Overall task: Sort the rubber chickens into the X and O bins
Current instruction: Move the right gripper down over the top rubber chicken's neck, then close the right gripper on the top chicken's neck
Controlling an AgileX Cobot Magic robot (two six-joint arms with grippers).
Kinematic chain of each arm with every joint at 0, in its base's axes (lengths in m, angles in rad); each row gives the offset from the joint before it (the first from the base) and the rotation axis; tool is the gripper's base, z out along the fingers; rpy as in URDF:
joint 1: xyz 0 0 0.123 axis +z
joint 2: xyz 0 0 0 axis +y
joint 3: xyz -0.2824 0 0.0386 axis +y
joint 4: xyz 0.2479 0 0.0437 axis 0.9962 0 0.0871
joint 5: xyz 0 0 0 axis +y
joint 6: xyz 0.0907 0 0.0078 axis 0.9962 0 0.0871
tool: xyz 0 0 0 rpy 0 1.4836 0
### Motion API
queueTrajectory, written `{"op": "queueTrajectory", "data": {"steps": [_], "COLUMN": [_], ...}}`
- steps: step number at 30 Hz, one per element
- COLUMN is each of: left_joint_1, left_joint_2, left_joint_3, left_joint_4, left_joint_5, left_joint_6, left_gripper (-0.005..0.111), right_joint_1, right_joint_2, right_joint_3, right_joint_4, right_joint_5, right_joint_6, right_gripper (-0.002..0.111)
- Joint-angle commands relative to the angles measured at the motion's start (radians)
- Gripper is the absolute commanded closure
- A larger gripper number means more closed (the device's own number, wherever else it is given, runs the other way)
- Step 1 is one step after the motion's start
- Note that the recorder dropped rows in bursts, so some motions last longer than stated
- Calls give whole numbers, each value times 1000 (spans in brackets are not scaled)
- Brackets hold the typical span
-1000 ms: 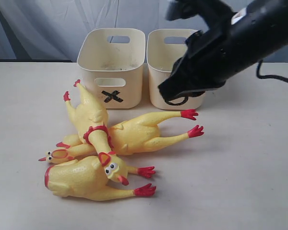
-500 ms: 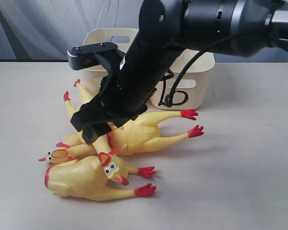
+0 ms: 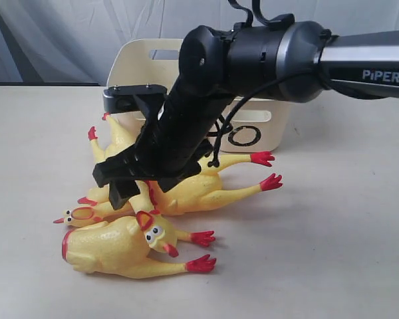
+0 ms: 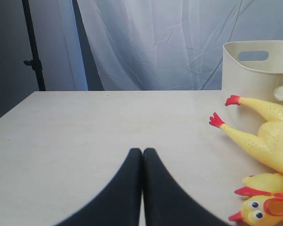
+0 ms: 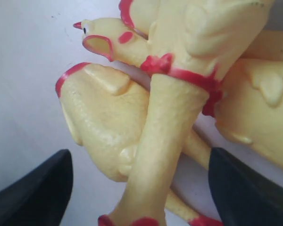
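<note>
- Exterior view showed the right arm (image 3: 206, 100), black and marked PiPER, coming in from the right edge, crossing the middle and sloping down to the pile of rubber chickens (image 3: 153, 199) left of centre.
- Its wrist angled steeply down, so that the right gripper (image 5: 140, 188) sat right over the pile.
- Right wrist view showed that gripper spread wide, one black finger on each side of the long neck of the top chicken (image 5: 179, 94). Neither finger visibly touched it, and nothing was held.
- Left wrist view showed the left gripper (image 4: 142, 153) held well above the table (image 4: 85, 122) and pointing nearly level, its fingers pressed together with nothing between them.
- The top chicken lay with its feet toward the bins and its head resting on a headless body (image 3: 106, 249) at the front of the pile.
- A second whole chicken (image 3: 199, 186) lay crosswise behind, its red feet pointing right.
- A small head (image 3: 80, 214) with an open beak poked out at the left of the pile.
- The O bin (image 3: 272, 126) stood just behind the pile, its mark in plain view.
- Another cream bin (image 3: 136, 56) stood touching it on the left, with the arm covering its front and mark.
</note>
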Motion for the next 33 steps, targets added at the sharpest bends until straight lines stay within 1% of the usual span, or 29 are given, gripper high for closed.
{"op": "queueTrajectory", "data": {"steps": [1,7,30,32,33], "left_joint_1": [2,2,2,2,2], "left_joint_2": [-5,-5,-5,-5,-5], "left_joint_3": [5,5,5,5,5], "left_joint_4": [2,2,2,2,2], "left_joint_5": [-3,-3,-3,-3,-3], "left_joint_6": [-3,-3,-3,-3,-3], "left_gripper": [106,106,106,106,106], "right_joint_1": [1,1,1,1,1], "right_joint_2": [27,48,79,79,79], "right_joint_3": [-8,-8,-8,-8,-8], "right_joint_4": [13,45,53,53,53], "right_joint_5": [-13,-11,27,29,31], "right_joint_6": [11,11,31,31,31], "right_gripper": [34,37,37,40,45]}}
